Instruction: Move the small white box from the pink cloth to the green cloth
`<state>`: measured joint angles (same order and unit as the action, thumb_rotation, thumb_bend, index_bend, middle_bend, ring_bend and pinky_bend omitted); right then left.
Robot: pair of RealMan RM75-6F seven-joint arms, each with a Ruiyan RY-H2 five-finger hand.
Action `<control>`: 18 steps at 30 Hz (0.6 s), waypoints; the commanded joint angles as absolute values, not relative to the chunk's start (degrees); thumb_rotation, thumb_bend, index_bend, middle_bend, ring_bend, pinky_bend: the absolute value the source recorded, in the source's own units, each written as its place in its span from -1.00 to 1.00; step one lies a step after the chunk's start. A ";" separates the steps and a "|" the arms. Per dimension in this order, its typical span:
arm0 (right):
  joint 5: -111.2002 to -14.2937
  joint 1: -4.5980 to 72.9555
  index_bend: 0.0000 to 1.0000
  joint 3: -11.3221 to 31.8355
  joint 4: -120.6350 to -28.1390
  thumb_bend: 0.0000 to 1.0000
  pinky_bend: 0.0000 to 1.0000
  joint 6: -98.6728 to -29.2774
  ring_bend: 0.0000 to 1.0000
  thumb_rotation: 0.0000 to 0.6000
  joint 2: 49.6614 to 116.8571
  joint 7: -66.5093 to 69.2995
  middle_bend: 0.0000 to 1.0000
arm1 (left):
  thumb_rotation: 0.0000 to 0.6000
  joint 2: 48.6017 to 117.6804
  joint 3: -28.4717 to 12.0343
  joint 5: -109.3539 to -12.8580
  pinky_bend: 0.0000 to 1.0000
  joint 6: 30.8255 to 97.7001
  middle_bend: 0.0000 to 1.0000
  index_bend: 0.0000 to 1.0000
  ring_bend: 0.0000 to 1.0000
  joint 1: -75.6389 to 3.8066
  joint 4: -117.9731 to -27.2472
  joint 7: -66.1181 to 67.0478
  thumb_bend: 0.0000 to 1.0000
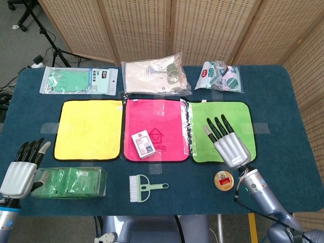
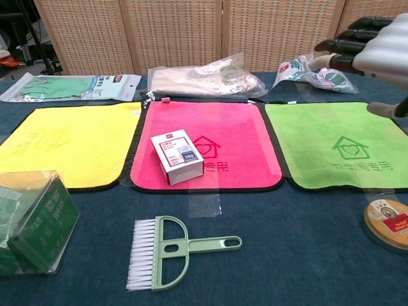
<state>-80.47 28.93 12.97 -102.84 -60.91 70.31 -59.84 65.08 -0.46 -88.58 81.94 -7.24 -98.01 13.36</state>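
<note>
The small white box (image 1: 142, 145) (image 2: 177, 156) lies on the front left part of the pink cloth (image 1: 154, 121) (image 2: 204, 121). The green cloth (image 1: 220, 119) (image 2: 328, 131) lies flat just right of it with nothing on it. My right hand (image 1: 229, 142) (image 2: 376, 48) hovers over the front edge of the green cloth, fingers spread and holding nothing. My left hand (image 1: 23, 168) stays at the table's front left corner, fingers apart, holding nothing, next to a green packet; the chest view does not show it.
A yellow cloth (image 1: 88, 126) lies left of the pink one. A green hand brush (image 1: 142, 188), a round tin (image 1: 225, 181) and a clear green packet (image 1: 71, 182) line the front. Bagged items (image 1: 154, 76) sit along the back edge.
</note>
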 commanded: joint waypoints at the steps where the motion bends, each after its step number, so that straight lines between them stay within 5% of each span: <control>1: -75.99 32.85 -0.98 14.01 -103.91 -0.17 -1.00 -58.63 -1.00 1.00 73.07 -66.16 -1.00 | 1.00 65.01 -0.36 -88.69 -1.00 81.87 -1.00 -1.00 -1.00 -7.29 -98.05 13.18 -0.31; 18: -68.68 45.44 -0.86 13.76 -100.21 -0.17 -1.00 -53.16 -1.00 1.00 81.05 -75.85 -1.00 | 1.00 65.14 -0.15 -88.80 -1.00 81.37 -1.00 -1.00 -1.00 -7.72 -97.77 12.46 -0.31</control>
<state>-69.28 44.49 14.02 -101.03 -53.89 80.17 -75.37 65.13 -0.15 -88.82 81.39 -7.69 -97.79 12.48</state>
